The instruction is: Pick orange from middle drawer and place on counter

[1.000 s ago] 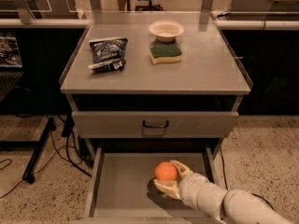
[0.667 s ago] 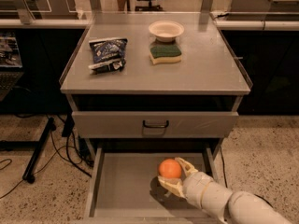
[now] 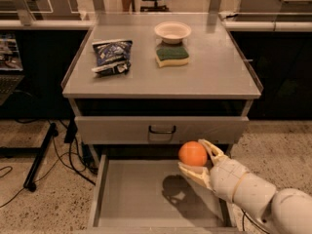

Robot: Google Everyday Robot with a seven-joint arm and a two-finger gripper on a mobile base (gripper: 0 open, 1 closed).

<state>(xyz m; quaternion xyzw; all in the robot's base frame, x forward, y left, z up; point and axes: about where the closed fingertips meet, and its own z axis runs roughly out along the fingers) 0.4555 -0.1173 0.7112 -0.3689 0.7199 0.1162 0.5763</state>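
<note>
The orange (image 3: 192,153) is held between the two cream fingers of my gripper (image 3: 197,159), lifted clear above the open middle drawer (image 3: 131,194). Its shadow falls on the drawer's bare grey floor. The gripper sits at the drawer's right side, just below the closed upper drawer front (image 3: 161,129). The counter (image 3: 214,72) is the grey cabinet top above and behind it.
On the counter lie a dark chip bag (image 3: 111,56), a white bowl (image 3: 172,31) and a green-and-yellow sponge (image 3: 171,55). Cables and a black stand foot (image 3: 40,155) lie on the floor at the left. Dark cabinets flank both sides.
The gripper has risen with the orange, from near the drawer floor to a height near the upper drawer front.
</note>
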